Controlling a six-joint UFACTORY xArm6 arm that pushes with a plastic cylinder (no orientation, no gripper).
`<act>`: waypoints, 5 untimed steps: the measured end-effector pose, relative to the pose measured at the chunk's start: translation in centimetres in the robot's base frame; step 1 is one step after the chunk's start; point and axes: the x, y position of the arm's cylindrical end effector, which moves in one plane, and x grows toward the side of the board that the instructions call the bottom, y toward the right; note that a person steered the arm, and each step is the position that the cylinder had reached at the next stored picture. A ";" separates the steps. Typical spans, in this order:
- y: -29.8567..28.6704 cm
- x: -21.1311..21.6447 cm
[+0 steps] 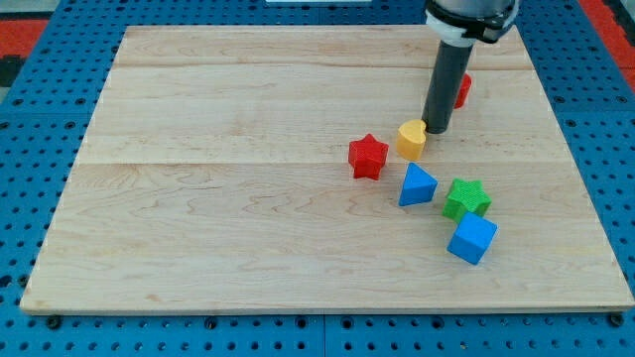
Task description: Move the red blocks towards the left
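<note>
Red star block [368,157] lies flat, left of my tip [437,131].

Board [218,208] lies open left of red star [368,157]; yellow heart [411,139] crowds its right.

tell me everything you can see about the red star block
The red star block is a small, chunky, star-shaped piece with blunt points, matte red like painted wood or plastic. It lies flat on the pale wooden board, a little right of the middle. Nothing appears to touch it: the yellow block sits close on its right, the blue triangular block to its lower right. My tip is beyond the yellow block, on that block's right side, away from the star.
</note>
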 end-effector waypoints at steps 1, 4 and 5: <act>3.1 0.7; -1.2 0.4; -1.2 -0.8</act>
